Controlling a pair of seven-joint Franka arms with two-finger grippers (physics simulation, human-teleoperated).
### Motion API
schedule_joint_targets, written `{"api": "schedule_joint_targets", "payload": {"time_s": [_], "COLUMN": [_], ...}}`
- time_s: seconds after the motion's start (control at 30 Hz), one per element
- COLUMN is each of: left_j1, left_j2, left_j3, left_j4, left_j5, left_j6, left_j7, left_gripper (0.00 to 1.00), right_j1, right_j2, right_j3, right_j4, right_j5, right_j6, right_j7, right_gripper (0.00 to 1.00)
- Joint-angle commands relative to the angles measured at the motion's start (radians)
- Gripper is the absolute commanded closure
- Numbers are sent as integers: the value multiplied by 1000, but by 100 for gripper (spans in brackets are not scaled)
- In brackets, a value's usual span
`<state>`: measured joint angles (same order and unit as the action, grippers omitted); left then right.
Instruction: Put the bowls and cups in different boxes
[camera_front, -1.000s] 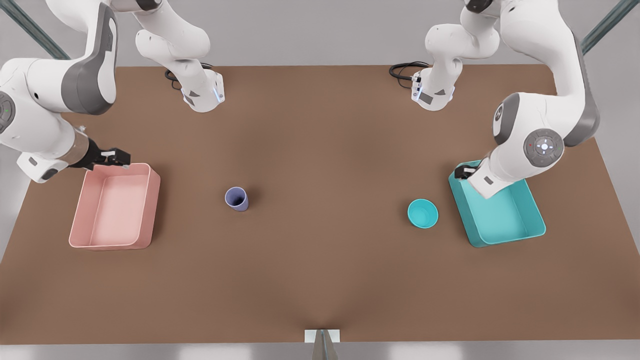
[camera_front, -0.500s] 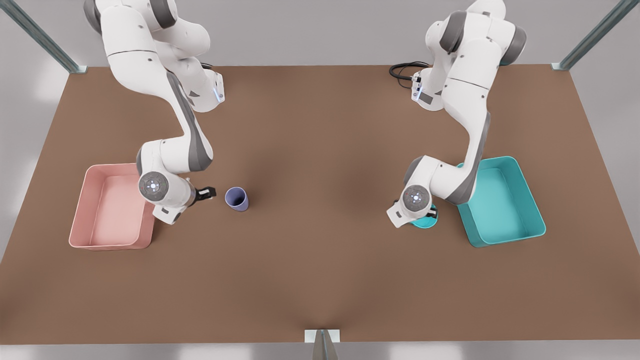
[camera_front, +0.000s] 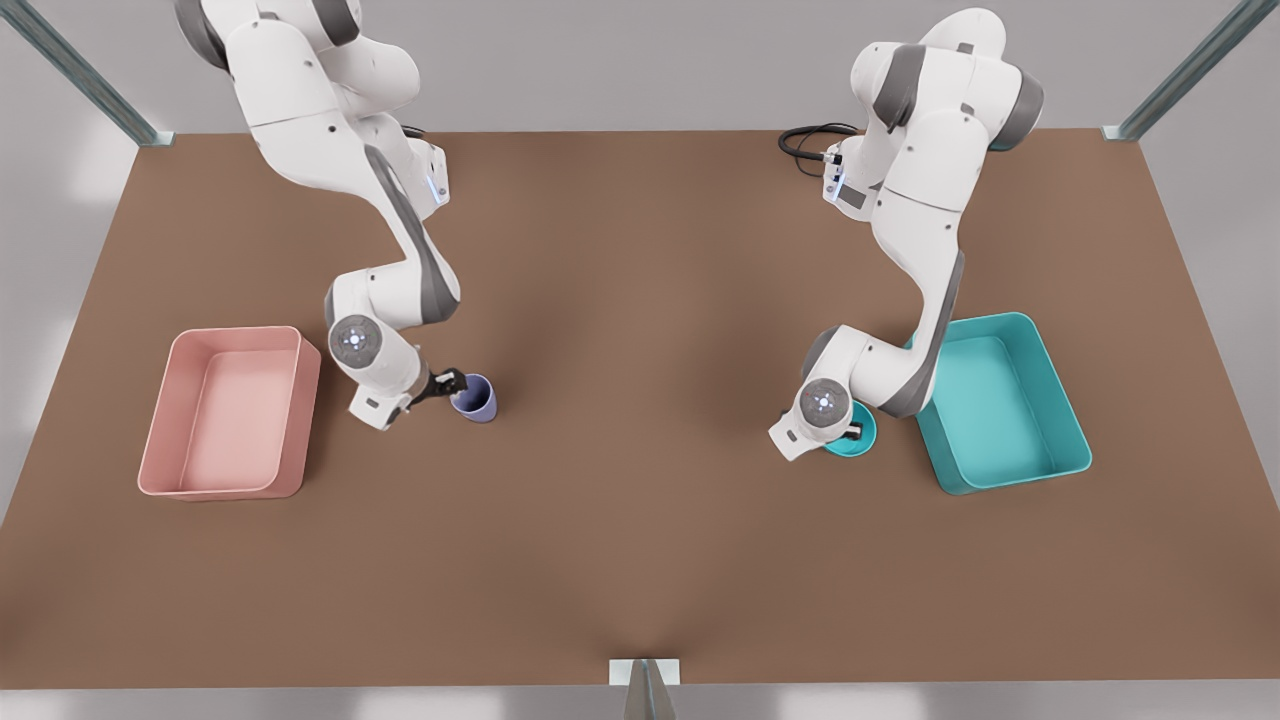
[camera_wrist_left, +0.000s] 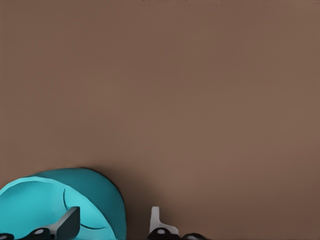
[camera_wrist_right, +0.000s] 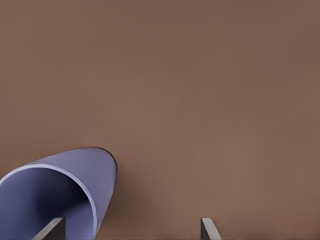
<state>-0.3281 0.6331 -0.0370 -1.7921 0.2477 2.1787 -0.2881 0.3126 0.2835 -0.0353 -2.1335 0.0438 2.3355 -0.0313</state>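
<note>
Front view: on a brown table (camera_front: 640, 560), two white Franka arms reach down to their targets. The right gripper (camera_front: 452, 383), on the front view's left, sits at the rim of the lavender cup (camera_front: 476, 399), which stands upright between the table's middle and the pale pink box (camera_front: 160, 470). That box lies well to the cup's left, apart from it. On the front view's right, the left gripper (camera_front: 853, 431) is down over the teal bowl (camera_front: 855, 445), whose near edge peeks out from under the wrist. The teal box (camera_front: 1070, 455) sits just beside the bowl on its right, with a narrow strip of table between them. Black cables (camera_front: 805, 140) coil at the far edge by one arm's base.

Left wrist view: the left gripper (camera_wrist_left: 114, 222) stands open astride the teal bowl's (camera_wrist_left: 100, 195) wall, one finger inside the bowl, the other finger (camera_wrist_left: 156, 221) outside it over bare table. Neither visibly presses the rim.

Right wrist view: the right gripper (camera_wrist_right: 131, 227) is spread wide, one finger (camera_wrist_right: 50, 229) inside the lavender cup's (camera_wrist_right: 95, 175) mouth, the other finger (camera_wrist_right: 209, 228) outside, clear of the cup's wall.
</note>
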Motion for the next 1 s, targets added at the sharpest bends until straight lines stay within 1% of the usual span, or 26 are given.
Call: {"api": "schedule_joint_targets", "payload": {"time_s": [0.0, 0.03, 0.07, 0.1, 0.17, 0.2, 0.27, 0.33, 0.43, 0.47, 0.5, 0.53, 0.57, 0.63, 0.67, 0.7, 0.73, 0.77, 0.83, 0.87, 0.9, 0.97], "left_j1": [0, 0, 0, 0, 0, 0, -5, -6, -5, -5, -3, 6, 52, 170, 210, 242, 253, 257, 277, 277, 277, 277], "left_j2": [2, 2, 2, 0, -3, -3, -24, -61, -131, -139, -174, -242, -291, -325, -325, -325, -317, -306, -285, -285, -279, -262], "left_j3": [0, 2, 2, 2, 2, 2, 2, 2, 17, 22, 46, 95, 124, 126, 126, 128, 169, 180, 183, 183, 183, 183], "left_j4": [0, 0, 0, 0, 2, 3, 5, 7, 13, 13, 14, 29, 42, 43, 43, 42, 37, 33, 2, -38, -81, -128], "left_j5": [2, 1, 1, 1, 1, -1, -1, -1, 1, 1, 1, 1, -1, -5, -7, -5, -5, -5, -5, -5, -5, -5], "left_j6": [18, 18, 16, 16, 15, 15, 12, -10, -109, -111, -141, -194, -218, -220, -220, -218, -209, -206, -203, -182, -140, -76], "left_j7": [-94, -94, -94, -100, -123, -125, -180, -181, -180, -180, -178, -164, -93, 67, 121, 158, 199, 207, 208, 207, 205, 205], "left_gripper": [30, 33, 40, 48, 67, 73, 79, 79, 79, 79, 79, 79, 79, 79, 79, 79, 79, 79, 79, 79, 79, 79], "right_j1": [5, 10, 13, 17, 19, 19, 28, 30, 28, 28, 28, 28, 34, 39, 39, 39, 40, 39, 25, 11, -16, -105], "right_j2": [8, 13, 14, 14, 34, 48, 68, 95, 98, 100, 103, 111, 115, 112, 112, 108, 102, 94, 51, 34, -6, -73], "right_j3": [0, 0, 0, 0, 0, 0, 0, 0, 0, 0, 0, 0, 0, 0, 0, 0, 0, 0, 0, -2, -3, -14], "right_j4": [-3, -3, -3, -3, 0, 1, 6, 10, 12, 12, 13, 20, 23, 33, 46, 46, 47, 47, 79, 90, 118, 194], "right_j5": [2, 2, 2, 2, 2, 1, 2, 1, 1, 1, -1, -1, 1, 1, 1, 1, 1, 2, 1, 2, 2, -13], "right_j6": [31, 31, 31, 31, 39, 44, 47, 73, 74, 76, 77, 77, 77, 76, 65, 65, 64, 64, 24, 19, -10, -148], "right_j7": [36, 36, 36, 36, 36, 36, 36, 36, 34, 31, 25, 21, 21, 21, 21, 22, 25, 25, 16, -19, -39, -191], "right_gripper": [0, 0, 0, 0, 0, 0, 0, 0, 1, 15, 33, 43, 45, 69, 79, 79, 79, 79, 79, 79, 79, 79]}}
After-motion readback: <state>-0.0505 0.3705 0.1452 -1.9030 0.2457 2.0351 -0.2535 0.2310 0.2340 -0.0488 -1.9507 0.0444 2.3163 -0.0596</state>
